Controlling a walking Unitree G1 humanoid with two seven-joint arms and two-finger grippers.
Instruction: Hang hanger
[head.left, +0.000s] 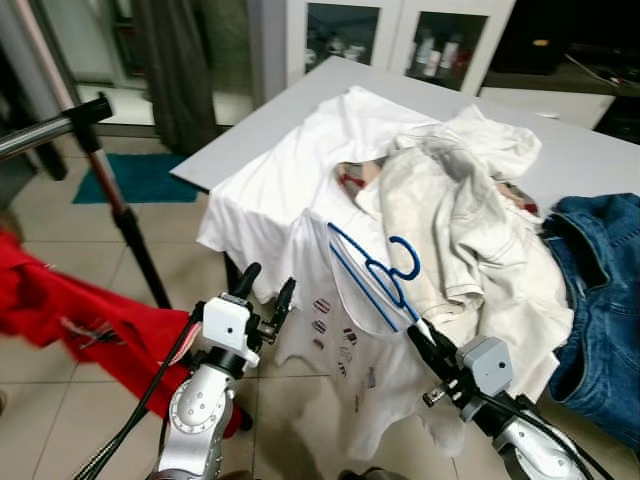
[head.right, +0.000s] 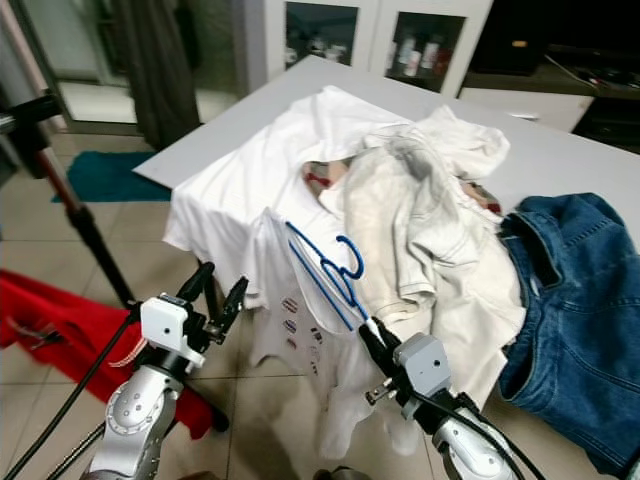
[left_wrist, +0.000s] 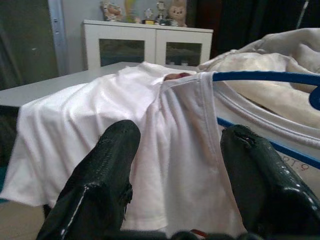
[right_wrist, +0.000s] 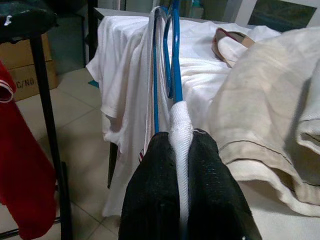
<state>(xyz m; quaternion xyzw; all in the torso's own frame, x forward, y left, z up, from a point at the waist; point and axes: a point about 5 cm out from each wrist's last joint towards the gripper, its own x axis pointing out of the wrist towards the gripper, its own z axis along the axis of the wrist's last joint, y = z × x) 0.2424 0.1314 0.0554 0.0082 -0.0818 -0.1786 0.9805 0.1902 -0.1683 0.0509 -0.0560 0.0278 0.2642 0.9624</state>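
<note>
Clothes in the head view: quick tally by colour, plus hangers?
White garments: 2, the spread shirt and the printed tee on the hanger
Cream garments: 1
Blue jeans: 1
Red garments: 1
Blue hangers: 1
Total: 6

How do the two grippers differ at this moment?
The right gripper is shut on the white T-shirt and blue hanger at the table edge; the left gripper is open and holds nothing, short of the shirt. Both have black fingers and point toward the table.
</note>
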